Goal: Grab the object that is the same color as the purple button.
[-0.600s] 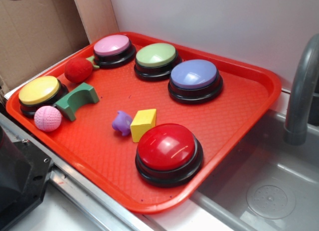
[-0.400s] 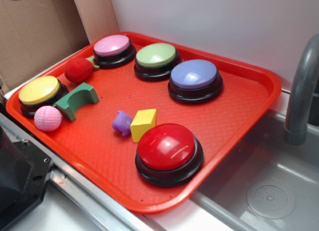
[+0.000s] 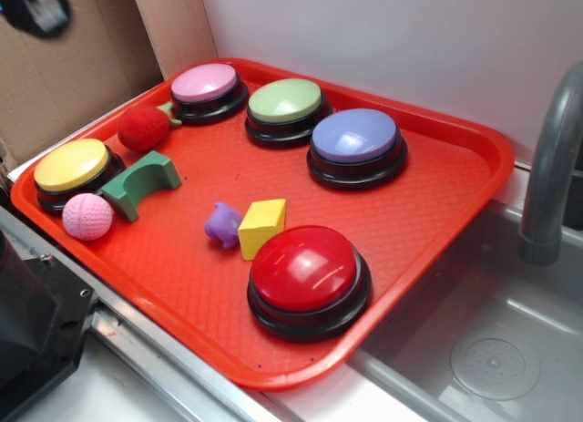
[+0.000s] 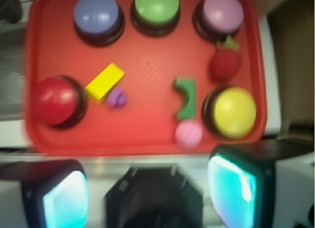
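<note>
Here, a red tray (image 3: 437,180) is shown from the exterior view and from the blurred wrist view. The gripper (image 4: 147,191) is seen in the wrist view only as two dark fingers (image 4: 236,186) with pale cyan pads along the lower edge; the jaws are parted wide, and nothing is held between them. A dark blurred part of the arm is seen at the top left corner of the exterior view; well apart from the tray.

The small purple toy figure (image 3: 222,223) is located ahead of the open jaws and slightly toward the left finger as imaged, well apart from both pads, resting on the tray floor. It is set just beside the yellow block (image 3: 262,226); whether the two touch cannot be told. The red button (image 3: 308,278) is placed near the block, ahead of the left finger.

The purple button (image 3: 356,145) is positioned farthest ahead of the jaws, in a row along the far side of the tray with the green button (image 3: 286,109) and the pink button (image 3: 207,90).

Ahead of the right finger, the yellow button (image 3: 73,170), the pink dimpled ball (image 3: 87,216), the green arch block (image 3: 141,181) and the red strawberry toy (image 3: 144,127) are grouped. A grey faucet (image 3: 551,176) and sink (image 3: 492,349) are seen beside the tray.
</note>
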You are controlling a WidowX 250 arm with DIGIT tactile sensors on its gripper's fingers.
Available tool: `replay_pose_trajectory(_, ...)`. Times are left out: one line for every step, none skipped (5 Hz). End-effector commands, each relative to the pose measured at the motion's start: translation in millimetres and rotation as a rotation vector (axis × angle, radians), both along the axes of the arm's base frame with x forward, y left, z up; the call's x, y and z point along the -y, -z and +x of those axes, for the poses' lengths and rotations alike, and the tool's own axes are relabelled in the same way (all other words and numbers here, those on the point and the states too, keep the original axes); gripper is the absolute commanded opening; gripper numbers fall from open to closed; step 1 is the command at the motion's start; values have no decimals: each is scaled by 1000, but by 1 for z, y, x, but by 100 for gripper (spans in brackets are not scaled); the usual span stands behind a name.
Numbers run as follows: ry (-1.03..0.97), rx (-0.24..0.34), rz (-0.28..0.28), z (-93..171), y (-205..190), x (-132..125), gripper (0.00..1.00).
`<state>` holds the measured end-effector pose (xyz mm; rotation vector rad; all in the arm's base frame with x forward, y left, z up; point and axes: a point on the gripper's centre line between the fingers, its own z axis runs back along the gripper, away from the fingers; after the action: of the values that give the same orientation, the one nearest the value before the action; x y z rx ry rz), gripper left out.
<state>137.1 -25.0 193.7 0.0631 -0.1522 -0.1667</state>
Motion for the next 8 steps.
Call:
replay_pose_trajectory(337, 87, -10, 42, 62, 1, 100)
replay_pose_trajectory(522, 73, -50, 55, 101, 5, 100)
replay_pose_trajectory(602, 36, -46, 62, 140, 9, 100)
replay_pose_trajectory(707, 14, -126, 59, 158, 17, 100)
replay_pose_trajectory(812, 4, -160, 46, 166, 27, 100)
replay_pose_trajectory(815, -1, -150, 45, 167, 31, 100)
replay_pose_trajectory(806, -5, -159, 48, 175, 35, 100)
replay_pose_trajectory(793, 16, -127, 52, 178, 36, 0)
